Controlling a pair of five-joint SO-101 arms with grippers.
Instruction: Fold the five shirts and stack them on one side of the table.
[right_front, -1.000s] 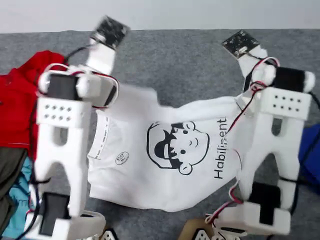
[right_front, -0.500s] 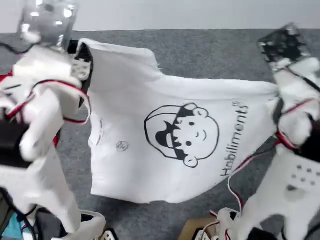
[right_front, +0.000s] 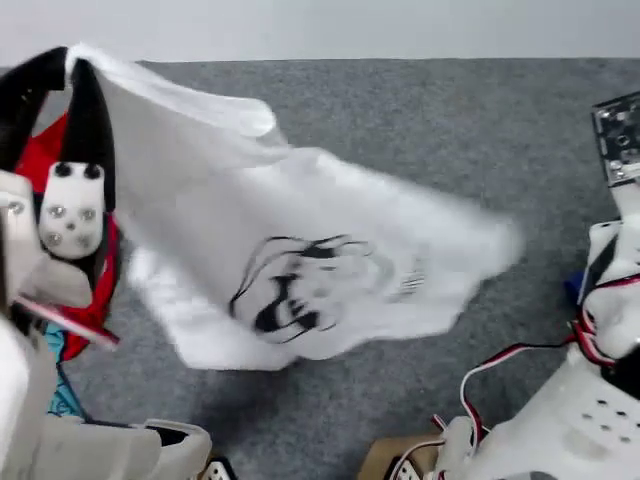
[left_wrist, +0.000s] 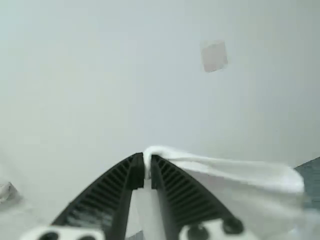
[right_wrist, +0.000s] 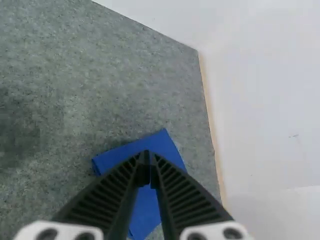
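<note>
So the white shirt (right_front: 300, 230) is held up by one corner over the grey table (right_front: 450, 130), pinched tight in the left gripper (left_wrist: 147, 167), while the right gripper (right_wrist: 148, 156) is closed on nothing above a blue cloth (right_wrist: 167, 146).

I saw a grey felt mat (right_front: 430, 140) covering the table from the near edge to the far side, where it met a plain white wall (right_front: 350, 25). A small pale square (left_wrist: 214, 56) sat on a white wall. A thin tan table edge (right_wrist: 207, 110) ran along the mat's right side. At the near edge, right of centre, lay a flat brown piece (right_front: 383, 462) I couldn't identify.
</note>
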